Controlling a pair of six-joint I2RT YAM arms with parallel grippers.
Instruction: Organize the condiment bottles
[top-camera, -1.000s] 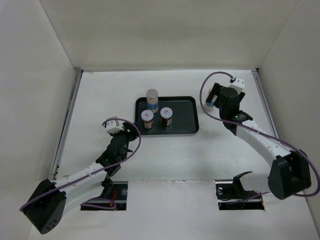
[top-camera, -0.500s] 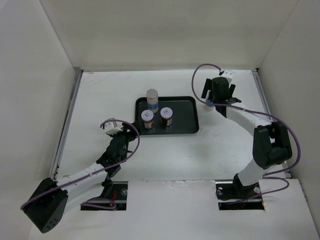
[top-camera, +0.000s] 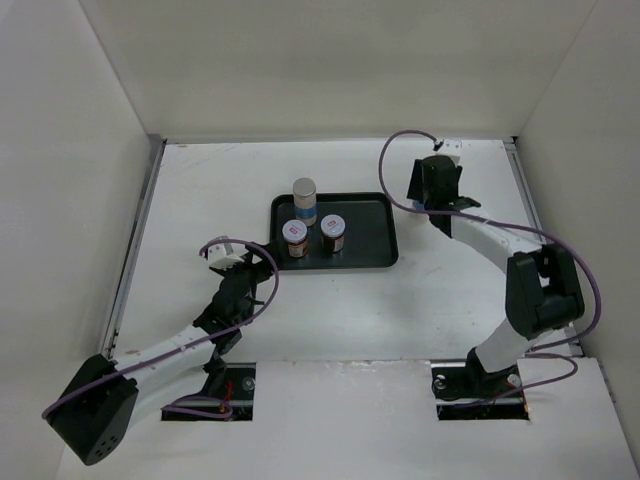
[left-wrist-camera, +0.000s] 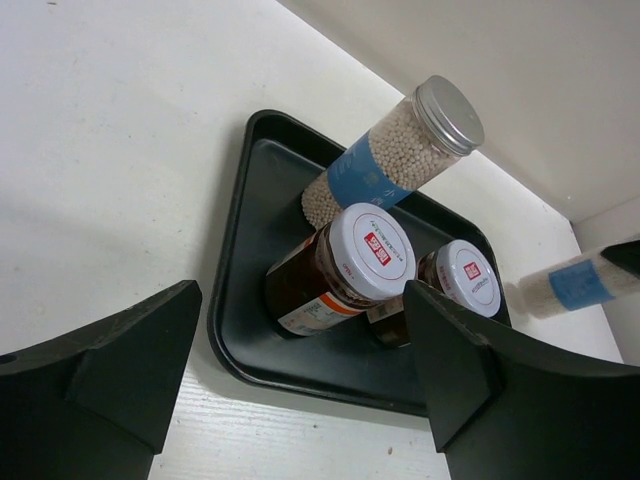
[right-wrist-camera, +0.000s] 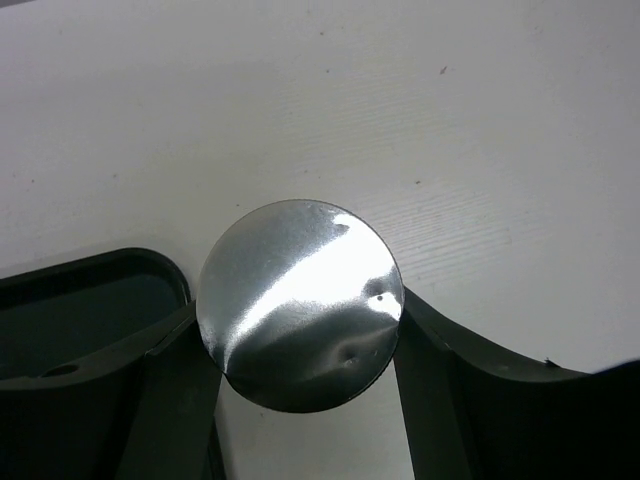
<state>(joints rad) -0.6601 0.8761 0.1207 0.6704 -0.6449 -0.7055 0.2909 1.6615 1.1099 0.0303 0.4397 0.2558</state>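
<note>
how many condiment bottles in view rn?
4. Three stand in the black tray: one tall whitish bottle at the back left, two brown jars in front. The fourth bottle stands right of the tray, between the fingers of the right gripper. None seems hidden.

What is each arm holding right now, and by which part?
The right fingers clasp the tall silver-capped bottle near its top; the left fingers hold nothing.

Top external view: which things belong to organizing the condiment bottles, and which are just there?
Belong: tall blue-banded bottle, left brown jar, right brown jar, the black tray they stand in; second tall bottle, outside it, between the fingers of the right tool.
Just there: white table.
</note>
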